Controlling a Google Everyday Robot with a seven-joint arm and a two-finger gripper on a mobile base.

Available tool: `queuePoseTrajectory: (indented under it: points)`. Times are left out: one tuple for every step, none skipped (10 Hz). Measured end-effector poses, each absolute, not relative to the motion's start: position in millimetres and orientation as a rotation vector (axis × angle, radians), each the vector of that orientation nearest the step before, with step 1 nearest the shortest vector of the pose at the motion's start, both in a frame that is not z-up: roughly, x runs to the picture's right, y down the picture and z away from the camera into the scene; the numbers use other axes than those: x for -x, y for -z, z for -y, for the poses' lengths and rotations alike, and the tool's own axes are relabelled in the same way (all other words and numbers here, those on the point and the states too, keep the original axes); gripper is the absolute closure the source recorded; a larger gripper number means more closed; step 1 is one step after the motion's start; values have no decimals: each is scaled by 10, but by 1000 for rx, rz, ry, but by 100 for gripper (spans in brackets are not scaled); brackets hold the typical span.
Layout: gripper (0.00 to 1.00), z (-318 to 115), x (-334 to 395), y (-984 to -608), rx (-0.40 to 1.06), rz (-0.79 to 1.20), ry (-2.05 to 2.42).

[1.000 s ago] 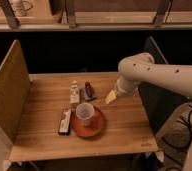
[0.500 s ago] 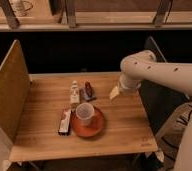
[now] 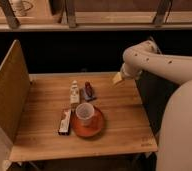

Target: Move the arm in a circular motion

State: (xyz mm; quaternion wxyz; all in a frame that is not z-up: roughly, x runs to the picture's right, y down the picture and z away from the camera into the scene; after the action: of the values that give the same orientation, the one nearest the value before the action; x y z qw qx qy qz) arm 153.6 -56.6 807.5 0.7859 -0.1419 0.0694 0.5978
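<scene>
My cream-white arm (image 3: 161,62) of thick rounded segments with small dark holes reaches in from the right over the far right part of the wooden table (image 3: 44,135). It ends in a pale yellowish flat tip, the gripper (image 3: 118,78), which hangs above the table's back right area, to the right of the small bottles. It holds nothing that I can see.
On the table stand an orange plate (image 3: 89,128) with a clear cup (image 3: 85,114), a flat packet (image 3: 65,121), a white bottle (image 3: 74,92) and a dark bottle (image 3: 88,90). A wooden side panel (image 3: 6,95) rises at the left. A shelf rail (image 3: 94,22) runs behind.
The arm's tip has moved back and to the right, away from the cup and plate toward the table's far right side. The objects on the table have not moved.
</scene>
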Motion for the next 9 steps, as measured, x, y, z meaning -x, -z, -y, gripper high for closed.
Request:
queuePoseTrajectory:
  points:
    - [26, 583, -1308, -8163, 339, -111, -1256]
    - [26, 581, -940, -8255, 391, -61, -1200]
    - [26, 538, -517, -8294, 452, -10, -1129]
    - [26, 501, -276, -8273, 488, 16, -1082]
    - [26, 408, 2, -8212, 535, 29, -1018]
    - [26, 305, 162, -8122, 565, 21, -974]
    - [26, 183, 217, -8019, 584, -5, -942]
    - [26, 76, 203, -7912, 592, -36, -932]
    - [26, -117, 83, -7733, 595, -90, -946]
